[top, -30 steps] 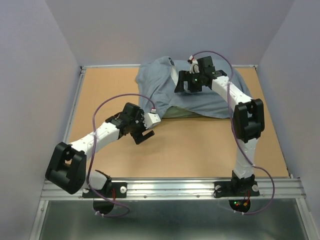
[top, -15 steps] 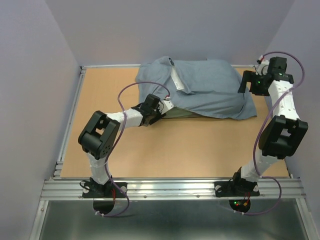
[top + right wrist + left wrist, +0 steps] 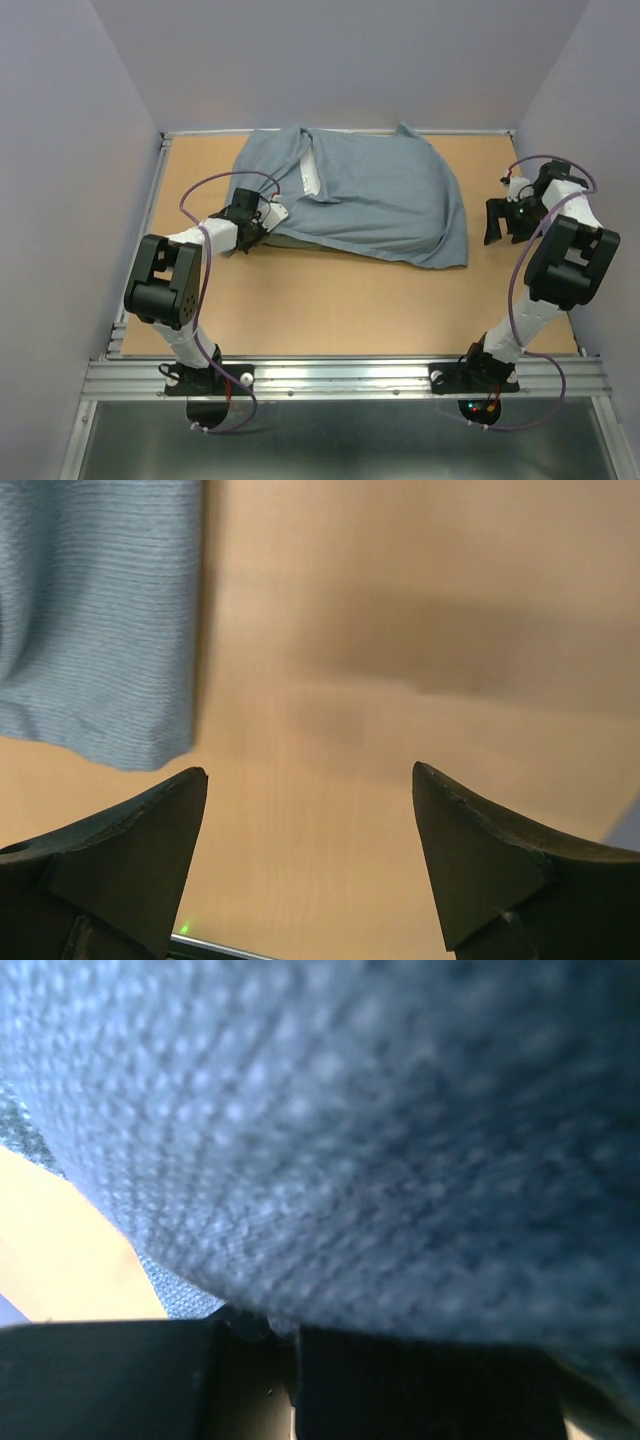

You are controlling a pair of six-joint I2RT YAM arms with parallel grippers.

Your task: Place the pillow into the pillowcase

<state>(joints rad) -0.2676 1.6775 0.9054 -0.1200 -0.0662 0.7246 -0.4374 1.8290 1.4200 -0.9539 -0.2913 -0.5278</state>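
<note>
Tan table (image 3: pixel 350 300), grey-blue pillowcase (image 3: pixel 380 200) spread over its far half

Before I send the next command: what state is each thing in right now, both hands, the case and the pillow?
Grey-blue floppy fabric pillowcase: lying rumpled and bulging at the far side of the tan wooden tabletop.
Left hand: shut on the pillowcase's near-left edge.
Right hand: open, empty, over bare tabletop right of the pillowcase.
White quilted pillow: not clearly visible; cannot tell whether it is inside.
</note>
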